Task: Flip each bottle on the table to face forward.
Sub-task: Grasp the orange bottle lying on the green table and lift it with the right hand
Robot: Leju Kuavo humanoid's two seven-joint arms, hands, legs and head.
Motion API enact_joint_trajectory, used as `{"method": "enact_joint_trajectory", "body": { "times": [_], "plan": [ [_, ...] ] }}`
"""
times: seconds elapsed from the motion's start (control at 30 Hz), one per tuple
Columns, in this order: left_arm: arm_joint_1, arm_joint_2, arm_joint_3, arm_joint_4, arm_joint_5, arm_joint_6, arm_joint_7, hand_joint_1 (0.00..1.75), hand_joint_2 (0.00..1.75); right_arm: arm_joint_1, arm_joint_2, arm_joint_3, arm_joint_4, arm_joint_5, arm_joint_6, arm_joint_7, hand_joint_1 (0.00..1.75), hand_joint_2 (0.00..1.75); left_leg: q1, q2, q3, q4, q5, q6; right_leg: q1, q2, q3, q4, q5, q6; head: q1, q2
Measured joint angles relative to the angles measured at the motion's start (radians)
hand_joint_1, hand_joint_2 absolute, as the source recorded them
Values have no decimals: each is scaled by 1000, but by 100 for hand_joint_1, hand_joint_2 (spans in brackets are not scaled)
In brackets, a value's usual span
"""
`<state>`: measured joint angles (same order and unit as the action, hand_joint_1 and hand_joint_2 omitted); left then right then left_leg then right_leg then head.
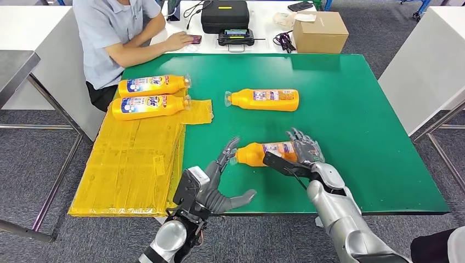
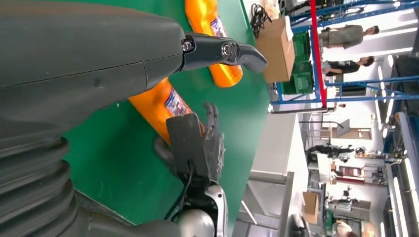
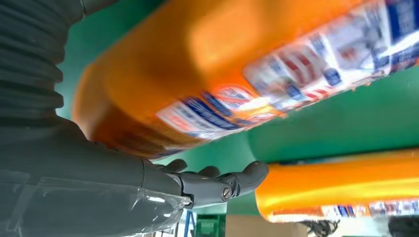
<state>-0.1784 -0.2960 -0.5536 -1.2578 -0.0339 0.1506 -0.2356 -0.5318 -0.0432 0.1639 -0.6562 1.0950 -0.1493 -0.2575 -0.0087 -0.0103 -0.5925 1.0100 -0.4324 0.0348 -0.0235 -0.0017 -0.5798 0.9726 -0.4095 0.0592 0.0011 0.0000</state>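
The right hand [image 1: 305, 149] is open at an orange bottle [image 1: 264, 153] lying on the green tabletop [image 1: 356, 120] — label up; the left hand [image 1: 215, 185] hangs open.

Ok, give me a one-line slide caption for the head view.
Right hand is open at an orange plastic bottle lying on the green table; left hand hovers open beside its cap.

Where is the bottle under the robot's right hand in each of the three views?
Head view: near bottle lies on the green table, right hand on its base end.
Left wrist view: near bottle, beside the right hand.
Right wrist view: near bottle, blurred, close up.
Shared landmark: the far bottle.
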Motion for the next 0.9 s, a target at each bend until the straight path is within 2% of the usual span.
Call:
{"method": "enact_joint_trajectory", "body": {
  "times": [0.6,0.73,0.9],
  "plan": [
    [-8,0,-3,26,7,15,-4,0,175,-26,5,47,60,-19,-21,0,0,175,0,1,0,0,0,0,0,0,0,0,0,0,0,0],
    [-10,0,-3,27,7,15,-5,0,175,-26,5,52,62,-26,-17,0,65,175,0,1,0,0,0,0,0,0,0,0,0,0,0,0],
    [-12,0,-3,28,7,15,-8,0,175,-35,-3,66,68,-44,23,11,65,175,0,1,1,0,0,0,0,0,0,0,0,0,0,0]
  ]
}}
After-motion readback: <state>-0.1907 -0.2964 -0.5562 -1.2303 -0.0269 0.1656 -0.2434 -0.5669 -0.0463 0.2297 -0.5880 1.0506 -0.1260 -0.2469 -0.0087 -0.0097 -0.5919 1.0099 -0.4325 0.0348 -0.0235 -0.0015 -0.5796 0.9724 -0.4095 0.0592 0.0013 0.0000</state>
